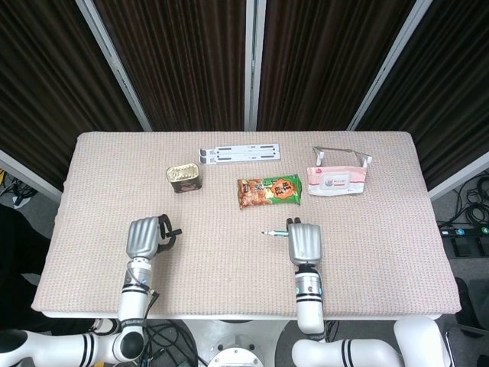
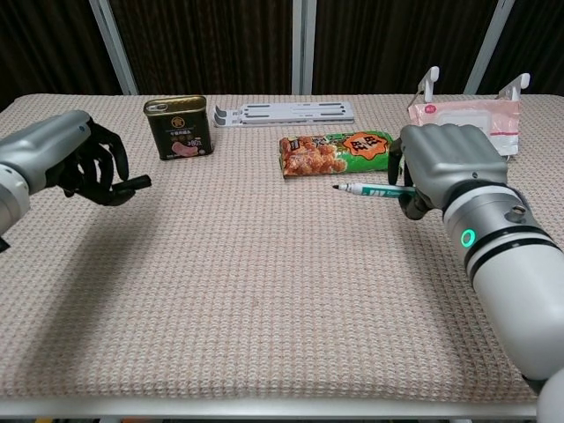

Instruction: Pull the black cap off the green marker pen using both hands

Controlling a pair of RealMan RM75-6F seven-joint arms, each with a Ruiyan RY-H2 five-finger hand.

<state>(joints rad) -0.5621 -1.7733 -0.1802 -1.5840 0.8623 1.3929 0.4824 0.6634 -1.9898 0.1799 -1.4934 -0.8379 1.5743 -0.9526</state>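
Observation:
My right hand [image 1: 303, 242] [image 2: 445, 167] grips the green marker pen [image 2: 370, 189] [image 1: 274, 232] at its rear end. The uncapped tip points left, level above the table. Far apart on the other side, my left hand [image 1: 144, 236] [image 2: 77, 164] holds the black cap [image 2: 134, 185] [image 1: 173, 231], which sticks out to the right from its curled fingers.
A dark tin can [image 1: 184, 178] [image 2: 180, 127] stands at the back left. A green snack packet [image 1: 269, 190] [image 2: 336, 153] lies mid-table, with a white slotted stand [image 1: 239, 154] behind it. A pink wipes pack in a wire rack [image 1: 337, 178] [image 2: 461, 111] sits at the back right.

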